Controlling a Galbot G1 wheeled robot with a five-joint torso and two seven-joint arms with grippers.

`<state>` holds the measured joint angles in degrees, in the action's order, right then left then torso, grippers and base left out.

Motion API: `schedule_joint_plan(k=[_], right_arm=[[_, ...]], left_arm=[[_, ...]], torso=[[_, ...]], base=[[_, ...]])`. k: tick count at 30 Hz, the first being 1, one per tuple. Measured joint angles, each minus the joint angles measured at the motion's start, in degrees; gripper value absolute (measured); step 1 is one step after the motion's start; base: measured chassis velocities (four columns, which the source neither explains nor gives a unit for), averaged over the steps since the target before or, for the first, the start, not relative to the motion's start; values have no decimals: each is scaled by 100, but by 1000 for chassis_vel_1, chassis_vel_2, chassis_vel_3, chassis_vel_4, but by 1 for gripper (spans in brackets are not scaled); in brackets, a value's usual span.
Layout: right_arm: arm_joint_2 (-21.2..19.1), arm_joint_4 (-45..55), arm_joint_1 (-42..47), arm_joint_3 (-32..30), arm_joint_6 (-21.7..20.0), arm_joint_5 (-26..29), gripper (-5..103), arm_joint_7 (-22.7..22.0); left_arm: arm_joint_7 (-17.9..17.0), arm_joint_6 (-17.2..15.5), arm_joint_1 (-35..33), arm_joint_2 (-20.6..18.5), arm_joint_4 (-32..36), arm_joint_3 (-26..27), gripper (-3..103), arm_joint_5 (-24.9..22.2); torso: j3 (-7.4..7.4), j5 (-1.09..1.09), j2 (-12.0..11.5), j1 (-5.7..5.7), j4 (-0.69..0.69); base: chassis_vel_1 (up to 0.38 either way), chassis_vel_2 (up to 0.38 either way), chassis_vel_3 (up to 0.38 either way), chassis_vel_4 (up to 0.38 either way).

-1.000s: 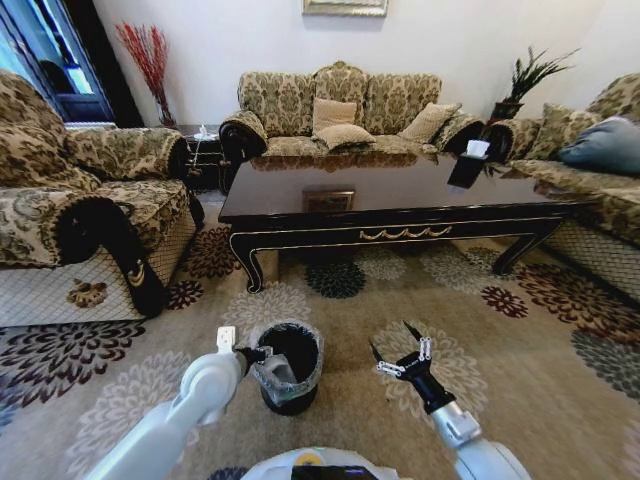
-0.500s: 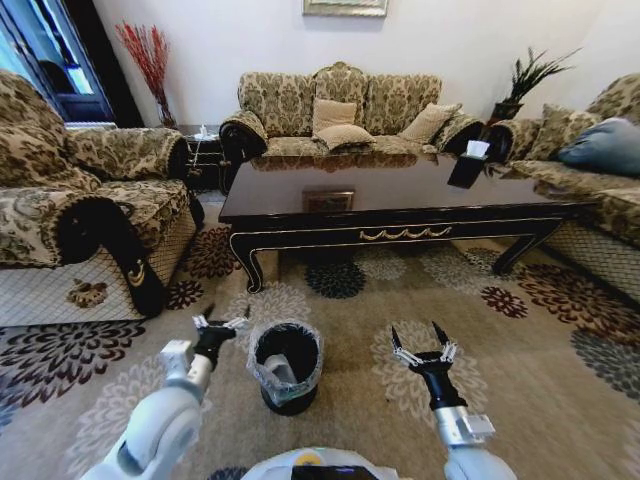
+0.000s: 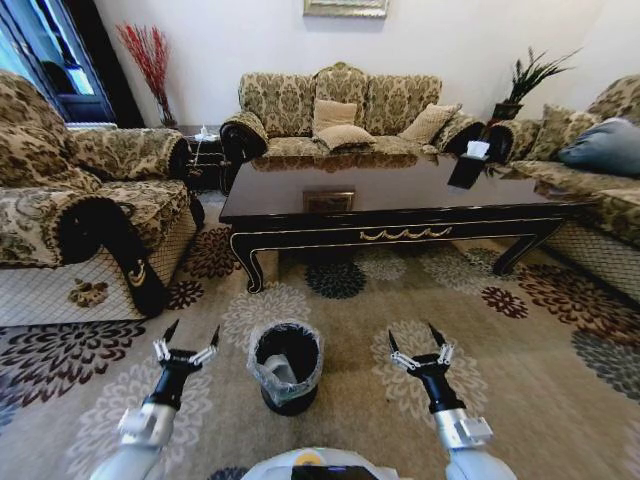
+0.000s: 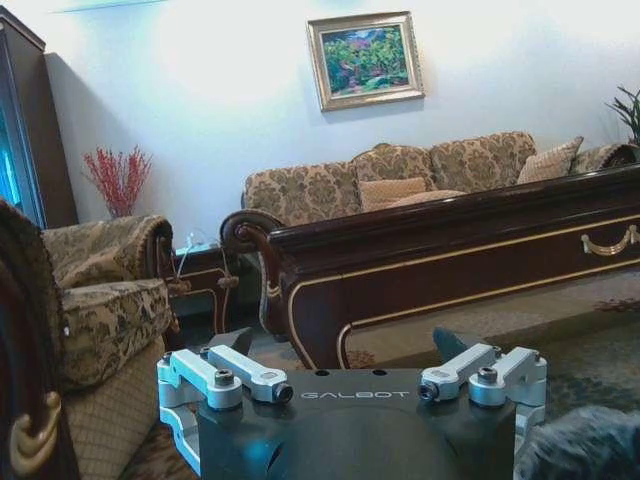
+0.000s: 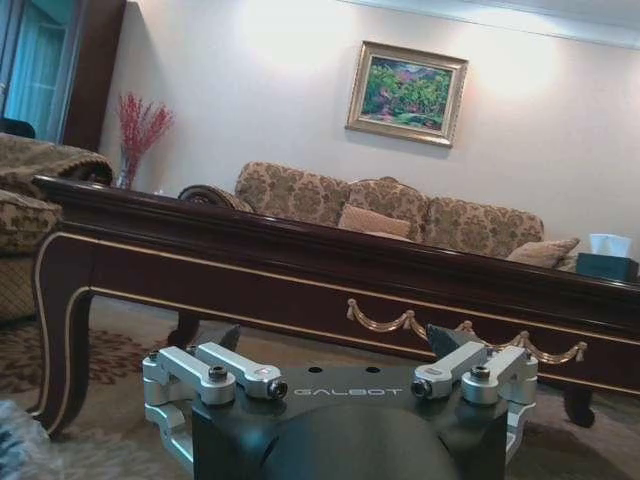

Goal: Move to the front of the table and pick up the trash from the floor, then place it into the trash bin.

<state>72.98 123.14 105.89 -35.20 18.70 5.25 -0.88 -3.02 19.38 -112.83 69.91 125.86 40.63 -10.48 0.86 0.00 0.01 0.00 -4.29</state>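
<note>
The trash bin point(image 3: 288, 366), black with a greyish bag over its rim, stands on the carpet between my two arms. A pale lump lies inside it; I cannot tell whether that is the trash or a fold of the bag. My left gripper point(image 3: 192, 330) hangs open and holds nothing, a hand's width left of the bin. My right gripper point(image 3: 411, 334) is open too, right of the bin. The dark glossy table point(image 3: 400, 203) with gold trim stands ahead; its apron also fills the wrist views point(image 4: 450, 270) point(image 5: 300, 270), beyond the open left gripper point(image 4: 345, 345) and right gripper point(image 5: 335, 340).
A patterned armchair point(image 3: 70, 220) stands at the left, a sofa point(image 3: 340, 110) behind the table, another sofa point(image 3: 600, 170) at the right. A tissue box point(image 3: 477, 149) sits on the table's far right. Flowered carpet point(image 3: 520, 350) lies open on both sides of the bin.
My left gripper has drawn back from over the bin's rim to the left and now hangs open beside it. The right gripper has turned to point forward and barely shifted.
</note>
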Motion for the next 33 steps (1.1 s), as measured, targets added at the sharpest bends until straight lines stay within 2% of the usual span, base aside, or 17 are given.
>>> schedule_joint_plan(k=[4, 9, 33], right_arm=[[-33, 1, -58, 23, -3, 80, 100, 53], [-32, -32, -50, 14, -12, 97, 100, 171], [-27, -37, -40, 5, -29, 97, 100, 191]], left_arm=[[-88, 200, -153, 18, -122, -7, 100, -28], [-130, 136, -148, 67, -169, -9, 100, -203], [-163, 52, -111, 59, -167, -30, 100, -247]], torso=[[0, 0, 0, 0, 0], [0, 0, 0, 0, -1], [0, 0, -1, 0, -1]], base=[[0, 0, 0, 0], [0, 0, 0, 0], [0, 0, 0, 0]])
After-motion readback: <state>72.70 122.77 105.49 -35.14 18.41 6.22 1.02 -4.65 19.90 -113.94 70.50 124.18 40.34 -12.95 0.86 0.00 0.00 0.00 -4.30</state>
